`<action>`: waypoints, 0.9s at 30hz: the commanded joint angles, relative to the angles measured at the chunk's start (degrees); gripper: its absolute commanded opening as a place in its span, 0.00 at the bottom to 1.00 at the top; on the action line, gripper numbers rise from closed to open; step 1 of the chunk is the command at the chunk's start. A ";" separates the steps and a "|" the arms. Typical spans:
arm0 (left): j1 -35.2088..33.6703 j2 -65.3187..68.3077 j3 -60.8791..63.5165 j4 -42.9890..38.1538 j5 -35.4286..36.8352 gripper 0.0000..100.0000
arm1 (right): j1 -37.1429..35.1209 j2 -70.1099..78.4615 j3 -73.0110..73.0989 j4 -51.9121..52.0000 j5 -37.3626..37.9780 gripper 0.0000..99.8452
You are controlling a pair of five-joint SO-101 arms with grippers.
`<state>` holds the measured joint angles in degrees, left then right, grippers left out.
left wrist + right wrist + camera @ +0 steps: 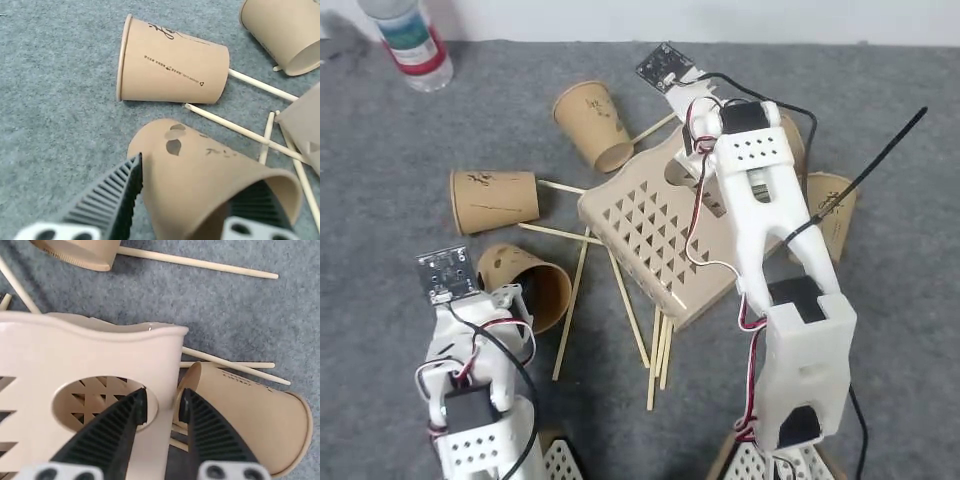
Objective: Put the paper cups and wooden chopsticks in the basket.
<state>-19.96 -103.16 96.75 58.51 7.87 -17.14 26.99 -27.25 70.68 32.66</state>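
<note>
A beige perforated basket [650, 235] sits mid-table, and brown paper cups lie on their sides around it. My left gripper [515, 300] is open at the mouth of the nearest cup [525, 280]. One finger is outside that cup [210, 165] and one inside, straddling its wall. A second cup [170, 65] lies just beyond it. My right gripper [162, 407] is part open at the end wall of the basket [75, 355], by the handle hole. Another cup [245, 410] lies right beside it. Wooden chopsticks [655, 350] are scattered around and under the basket.
Two more cups lie behind the basket [592, 125] and to its right [830, 215]. A plastic bottle [410, 35] stands at the far left corner. A thin black rod [870, 170] slants over the right side. The grey mat at front left is open.
</note>
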 commanded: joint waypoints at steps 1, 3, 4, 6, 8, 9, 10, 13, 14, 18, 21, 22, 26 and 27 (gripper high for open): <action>0.18 -1.32 -0.31 0.09 0.00 0.26 | -0.04 -0.75 -3.25 -1.45 0.62 0.12; 0.18 -1.32 -0.31 0.09 0.00 0.26 | -0.13 -0.75 -3.25 -1.45 0.62 0.10; 0.18 -1.32 -0.31 0.09 0.00 0.26 | -0.13 -0.75 -3.25 -1.54 0.62 0.07; 0.18 -1.32 -0.31 0.09 0.00 0.26 | -0.13 -0.66 -3.25 -1.98 0.62 0.01; 0.18 -1.32 -0.31 0.09 0.00 0.26 | 0.04 -0.66 -3.25 -2.15 0.62 0.01; 0.18 -1.32 -0.31 0.09 0.00 0.26 | 0.04 -0.66 -3.25 -2.15 0.62 0.01; 0.18 -1.32 -0.31 0.09 0.00 0.26 | 0.13 -0.66 -3.25 -2.07 0.62 0.01; 0.18 -1.32 -0.31 0.09 0.00 0.26 | 0.22 -0.75 -3.25 -1.80 0.62 0.01; 0.18 -1.32 -0.31 0.09 0.00 0.26 | 0.22 -0.84 -3.25 -1.80 0.62 0.01; 0.18 -1.32 -0.31 0.09 0.00 0.26 | 0.22 -1.27 -3.25 -1.71 0.53 0.01; 0.18 -1.32 -0.31 0.09 0.00 0.26 | 0.22 -1.45 -3.25 -1.63 0.44 0.01; 0.18 -1.32 -0.31 0.09 0.00 0.26 | 0.22 -1.80 -3.25 -1.63 0.44 0.01; 0.18 -1.32 -0.31 0.09 0.00 0.26 | 0.22 -5.14 -3.25 0.40 0.35 0.01; 0.18 -1.32 -0.31 0.09 0.00 0.26 | 0.22 -6.20 -3.25 0.84 0.35 0.01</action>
<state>-19.96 -103.16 96.75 58.51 7.87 -16.97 26.73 -27.25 70.24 32.84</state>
